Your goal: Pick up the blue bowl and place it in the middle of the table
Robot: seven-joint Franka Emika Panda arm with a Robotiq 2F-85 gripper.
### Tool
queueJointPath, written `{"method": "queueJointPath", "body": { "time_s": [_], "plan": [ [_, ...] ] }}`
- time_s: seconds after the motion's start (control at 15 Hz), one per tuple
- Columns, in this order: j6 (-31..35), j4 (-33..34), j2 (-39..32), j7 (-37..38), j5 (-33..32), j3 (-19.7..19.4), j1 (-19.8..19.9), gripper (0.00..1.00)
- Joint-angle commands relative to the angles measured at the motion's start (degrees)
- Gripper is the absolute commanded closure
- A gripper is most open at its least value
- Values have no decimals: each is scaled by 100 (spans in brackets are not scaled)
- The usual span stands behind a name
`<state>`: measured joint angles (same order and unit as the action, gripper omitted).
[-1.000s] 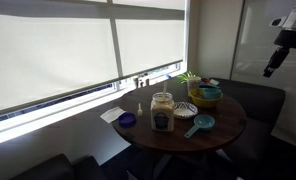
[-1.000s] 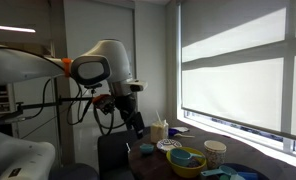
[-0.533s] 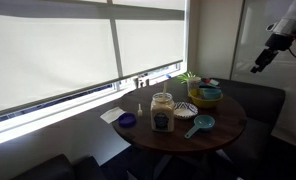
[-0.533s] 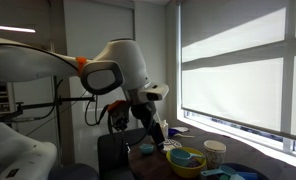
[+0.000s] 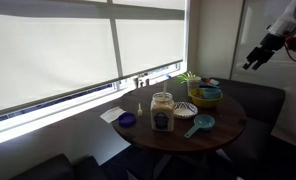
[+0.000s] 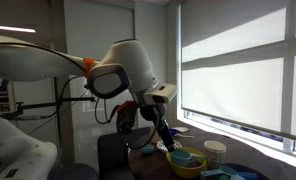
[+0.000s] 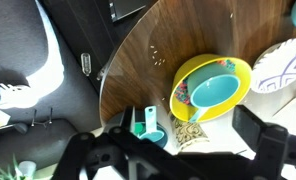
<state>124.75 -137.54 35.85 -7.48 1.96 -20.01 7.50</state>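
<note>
The blue bowl (image 5: pixel 126 120) is small, dark and glossy, and sits at the edge of the round dark brown table (image 5: pixel 223 128) on the window side, next to the glass jar (image 5: pixel 162 112). I do not see it for certain in the wrist view. My gripper (image 5: pixel 254 57) hangs high in the air beyond the far side of the table, well away from the bowl. In an exterior view it (image 6: pixel 168 136) is high up beyond the table's far rim. In the wrist view its jaws (image 7: pixel 173 150) are spread wide with nothing between them.
A yellow-green bowl (image 7: pixel 213 88) with a teal cup inside is below the wrist camera (image 5: pixel 206 96) (image 6: pixel 185 160). A patterned bowl (image 5: pixel 185 110) and a teal dish with a handle (image 5: pixel 200 124) are also on the table; a small plant stands beyond its edge. Windows are behind.
The arm has swung toward the table: the gripper has moved sideways and a little lower, closer to the table's rim. The dishes have not moved.
</note>
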Motion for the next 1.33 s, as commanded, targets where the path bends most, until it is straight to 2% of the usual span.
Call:
{"method": "queueJointPath", "body": {
  "time_s": [0.0,0.33,0.67,0.87,0.93,1.27],
  "plan": [
    [631,547,-1095,283,580,-259,175,0],
    [923,1432,-2451,557,1681,-634,281,0],
    [833,2239,-3475,1146,2776,-578,608,0],
    [705,2587,-4084,1484,3122,-481,837,0],
    [876,2189,-3622,1275,2820,-386,860,0],
    [862,2464,-4069,1430,2941,-322,971,0]
  ]
}}
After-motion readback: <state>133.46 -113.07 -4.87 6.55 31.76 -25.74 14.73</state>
